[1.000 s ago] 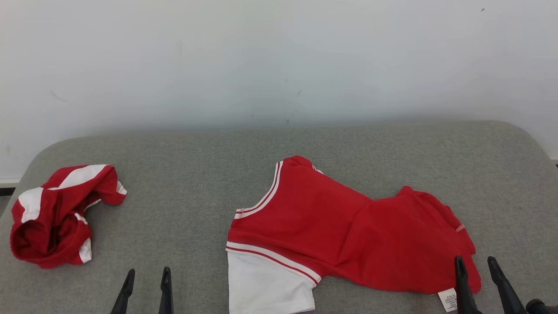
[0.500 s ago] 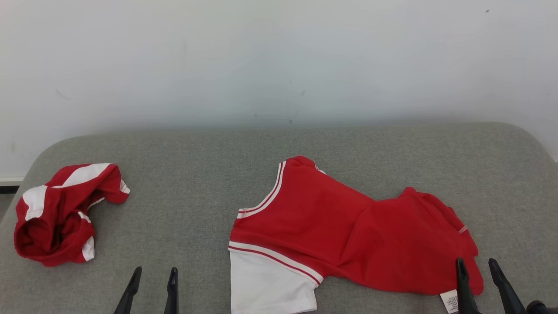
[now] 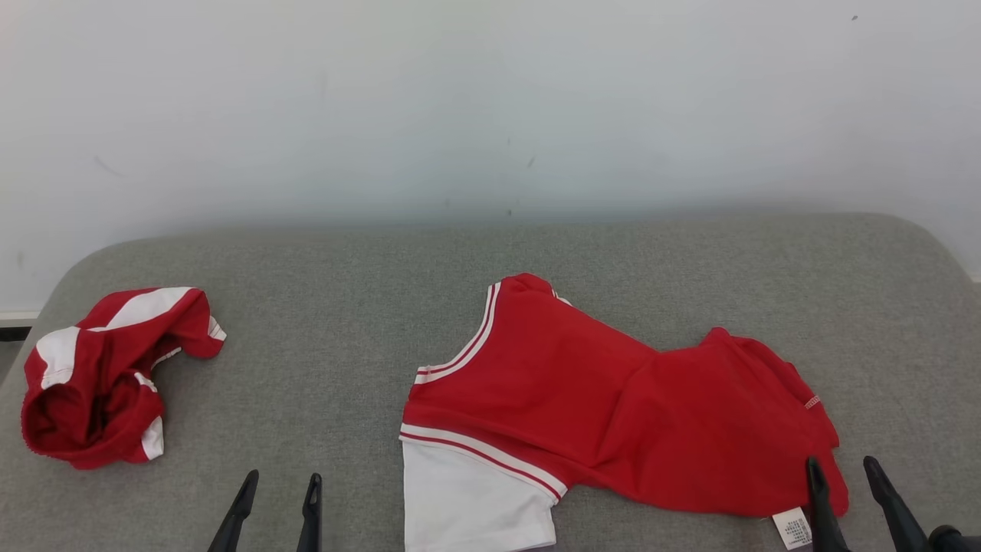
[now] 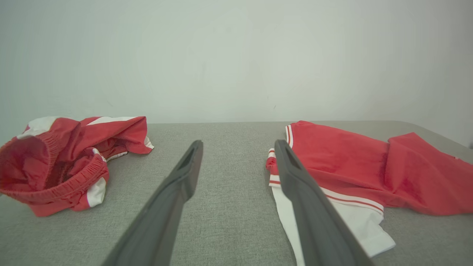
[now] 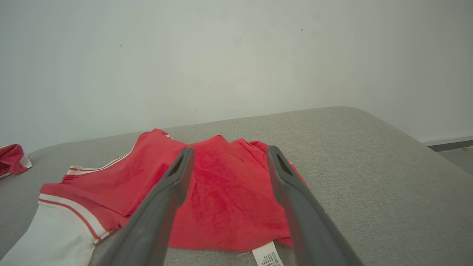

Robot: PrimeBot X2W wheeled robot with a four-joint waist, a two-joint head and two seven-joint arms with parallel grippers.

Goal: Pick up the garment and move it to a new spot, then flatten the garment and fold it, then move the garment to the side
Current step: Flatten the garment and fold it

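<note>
Entry: both arms low, at the near edge of the grey pad (image 3: 345, 307).

Change over the last second: my left gripper (image 3: 282, 477) has drifted sideways toward the red and white shirt (image 3: 582, 399). My right gripper (image 3: 840, 461) has sunk slightly toward the bottom of the head view. The whole head picture wobbled a little, so part of this may be camera motion. Neither garment has been disturbed.

Gripper state: both sets of jaws are spread wide with nothing between the 2 fingers of either.

Position of the work: the shirt lies on the pad, ahead and to the right of my left gripper, its white sleeve just beside my left gripper's right finger in the left wrist view. Its red body lies directly ahead of my right gripper, and its hem is just in front of those fingertips. It is not flat: the half nearer my right gripper is doubled over in a ridge. A second garment, the bunched red shorts (image 3: 92, 383), sits well off to the left of my left gripper.

Reading: I judge this as lining up for a 2-handed pick of the shirt; no contact yet, so the task is at its start.

Writing: 1 white care tag (image 5: 268, 255) hangs from the hem between my right fingers. It carries fine print, too small to read. No brand mark seen.
</note>
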